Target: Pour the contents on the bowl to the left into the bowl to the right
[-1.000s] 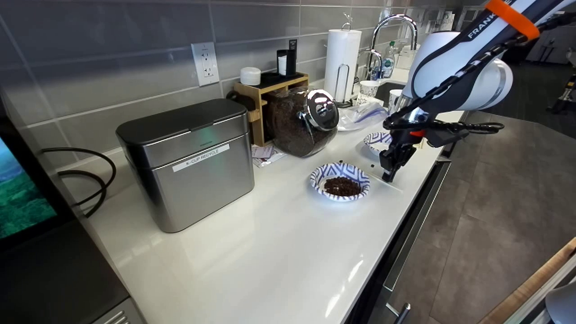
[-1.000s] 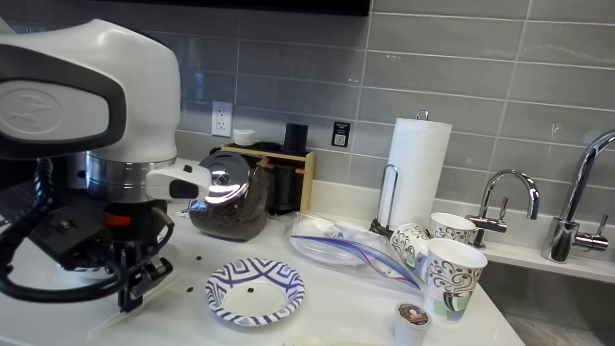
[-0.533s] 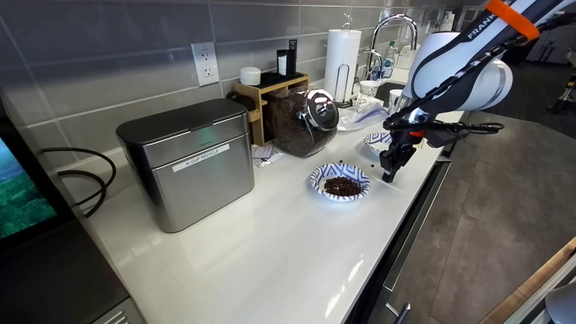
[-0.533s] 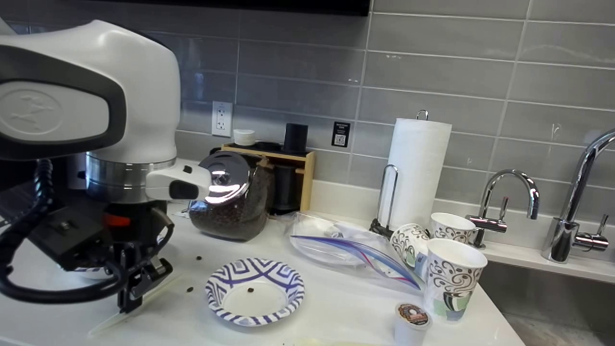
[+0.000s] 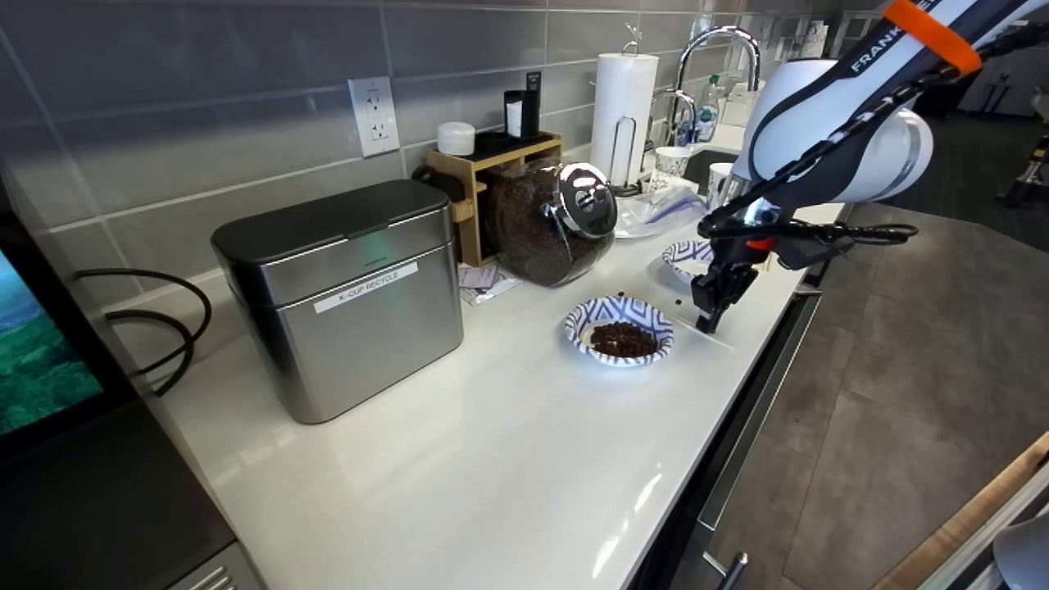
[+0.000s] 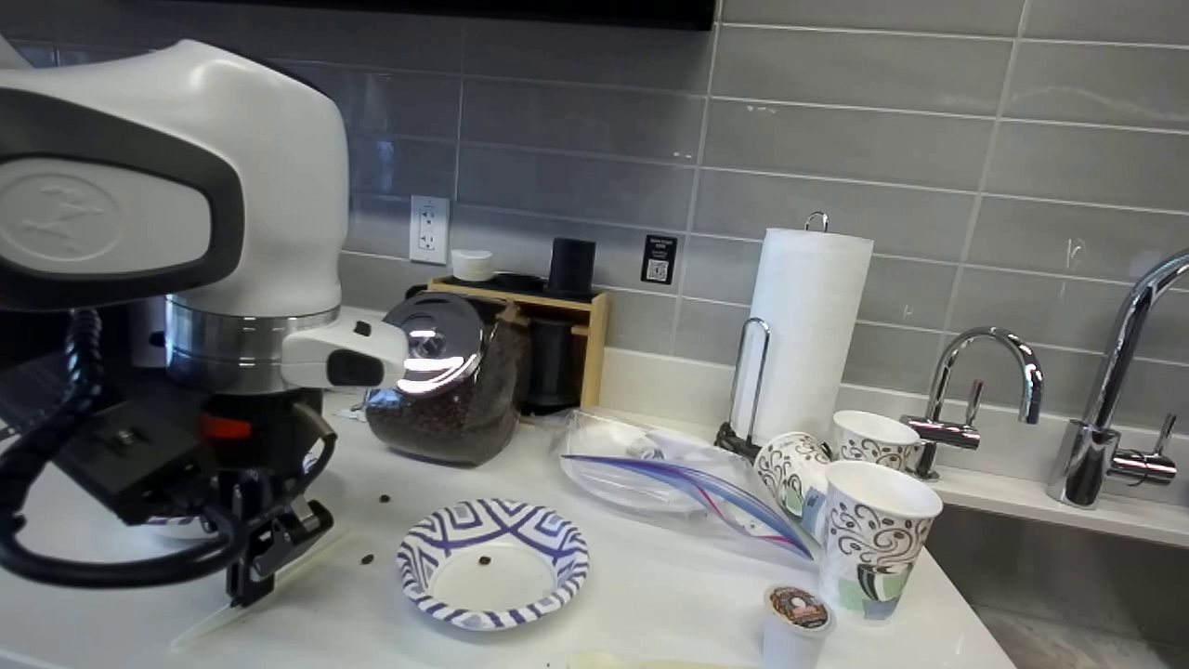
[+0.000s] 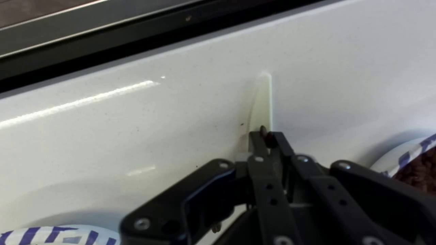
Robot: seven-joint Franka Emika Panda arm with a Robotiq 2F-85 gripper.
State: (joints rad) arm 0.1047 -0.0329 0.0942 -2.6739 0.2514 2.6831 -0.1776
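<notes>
A blue-and-white paper bowl (image 5: 608, 311) holds a pile of dark coffee beans (image 5: 626, 341); part of this bowl (image 7: 396, 161) shows at the right of the wrist view. A matching bowl (image 6: 492, 585) has a single bean in it; it also shows in an exterior view (image 5: 684, 260) and at the wrist view's bottom left (image 7: 78, 234). My gripper (image 7: 267, 137) points down between the bowls, low over the counter; it shows in both exterior views (image 5: 706, 321) (image 6: 249, 587). Its fingertips are nearly together, with a couple of beans (image 7: 267, 134) between them. A pale flat strip (image 7: 263, 98) lies under the tips.
Loose beans (image 6: 367, 559) lie on the counter between the bowls. A plastic bag (image 6: 650, 474), paper cups (image 6: 878, 548) and a pod (image 6: 797, 632) stand beyond the near-empty bowl. A bean jar (image 5: 537, 229) and metal bin (image 5: 377, 328) stand along the wall.
</notes>
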